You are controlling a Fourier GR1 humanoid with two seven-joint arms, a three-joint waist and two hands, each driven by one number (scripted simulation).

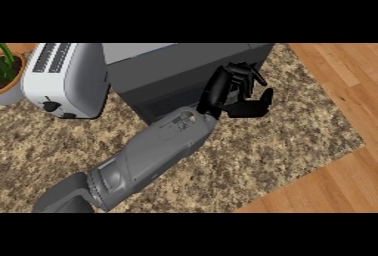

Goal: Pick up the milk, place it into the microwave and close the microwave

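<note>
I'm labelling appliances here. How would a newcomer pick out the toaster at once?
Start at the dark grey microwave at the top middle of the granite counter. The toaster stands just left of it: white, slotted on top, with a black knob, beside a potted plant.

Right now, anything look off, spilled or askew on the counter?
Nothing spilled, tipped or damaged. One oddity: no milk shows anywhere. The left hand is up against the dark microwave, with the toaster standing beside it.

One camera, looking down from the robot's head.
It looks steeply down, close over the speckled counter point(295, 135), with the microwave point(177, 75) far and the toaster point(66, 80) far left.
</note>
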